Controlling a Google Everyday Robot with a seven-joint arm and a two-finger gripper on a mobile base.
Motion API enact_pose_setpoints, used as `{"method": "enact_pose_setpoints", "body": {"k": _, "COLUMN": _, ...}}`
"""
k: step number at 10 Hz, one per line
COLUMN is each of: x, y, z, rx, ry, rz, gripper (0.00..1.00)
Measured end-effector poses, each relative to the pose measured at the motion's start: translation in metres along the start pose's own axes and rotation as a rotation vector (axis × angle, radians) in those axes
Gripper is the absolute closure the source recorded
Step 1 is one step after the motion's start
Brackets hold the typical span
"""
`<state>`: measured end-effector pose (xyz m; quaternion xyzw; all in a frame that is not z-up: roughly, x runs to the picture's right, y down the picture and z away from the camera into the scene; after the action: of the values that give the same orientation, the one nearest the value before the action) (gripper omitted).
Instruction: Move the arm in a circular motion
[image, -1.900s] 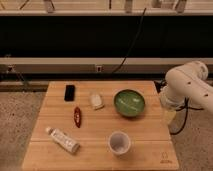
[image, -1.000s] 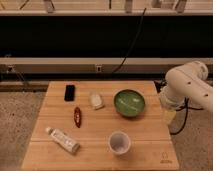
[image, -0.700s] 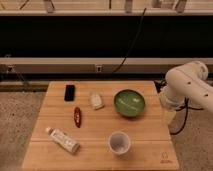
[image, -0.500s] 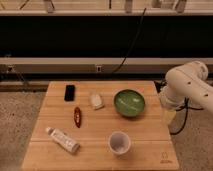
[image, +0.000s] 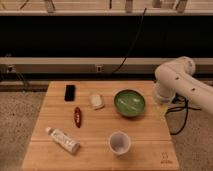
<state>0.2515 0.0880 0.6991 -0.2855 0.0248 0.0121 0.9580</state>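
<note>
Gripper (image: 161, 104) hangs beneath the white arm (image: 176, 80) at the right edge of the wooden table (image: 50, 150); whether it is open or holding anything cannot be told. It is apart from the green bowl (image: 129, 103), probably leaving room to circle.

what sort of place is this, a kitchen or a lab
Probably a robotics lab: a white robot arm beside a wooden table, cables and wall outlets behind. The gripper is in view.

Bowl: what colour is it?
The bowl is green, camera view. The tool hangs under the arm, right of it.
</note>
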Motion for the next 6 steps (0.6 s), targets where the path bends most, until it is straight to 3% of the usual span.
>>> {"method": "enact_pose_setpoints", "body": {"k": 6, "x": -0.007, "y": -0.019, "z": -0.004, "rx": -0.010, "ry": 0.008, "rz": 0.010, "gripper": 0.20}}
